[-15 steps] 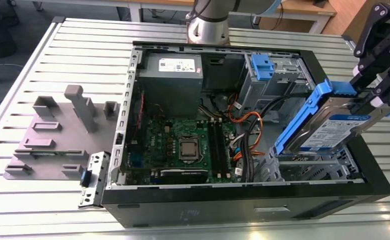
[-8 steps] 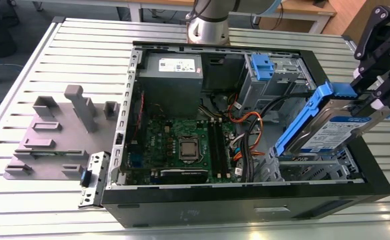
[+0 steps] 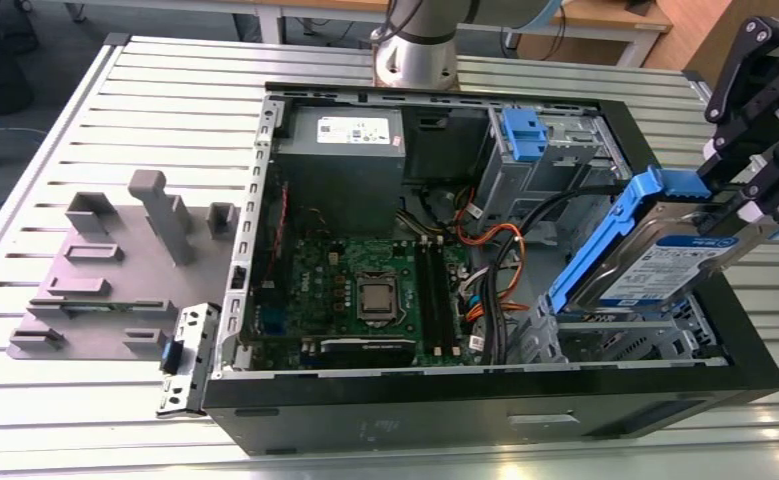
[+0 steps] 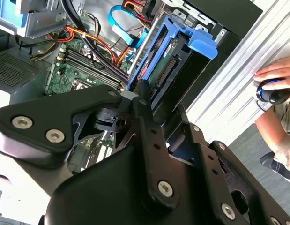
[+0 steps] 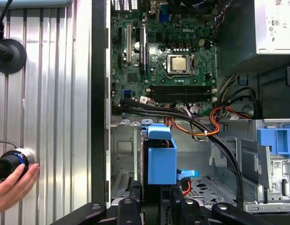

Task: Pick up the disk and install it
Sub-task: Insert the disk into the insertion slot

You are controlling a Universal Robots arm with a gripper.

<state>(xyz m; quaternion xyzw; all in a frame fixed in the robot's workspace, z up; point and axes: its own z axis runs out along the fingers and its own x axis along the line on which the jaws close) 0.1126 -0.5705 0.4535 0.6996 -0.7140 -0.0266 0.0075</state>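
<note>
The black linkage gripper (image 3: 743,205) is closed on the disk (image 3: 676,268), a flat silver-metal hard drive with a blue-and-white label, framed by a blue plastic carrier (image 3: 612,232). The grasp sits at the disk's raised end, which leaves the lower end free to face the bay. The pad contact is hidden behind the drive body, so a two-sided clamp is probable rather than confirmed.

The disk hangs tilted, low end down, over the bare metal drive bay (image 3: 623,338) in the front corner of the open black computer case (image 3: 496,410), on the exterior view's right. It is not seated, as most of its length stands above the case rim. Whether its low edge touches the bay cannot be determined.

The exterior view gives the tilt and height. The first wrist view looks past the fingers into the case and shows the alignment. There the carrier stands over the bay floor, just beside a black cable bundle (image 5: 196,123), with the green motherboard (image 5: 168,61) beyond. It also shows a second blue carrier (image 5: 276,140) in the neighbouring cage, and a person's hand (image 5: 11,187) on a round blue-and-black control (image 5: 11,163) on the slatted metal table (image 5: 51,93). The second wrist view shows the disk's underside, a green circuit board (image 4: 164,65), which the label side conceals in the exterior view.
</note>
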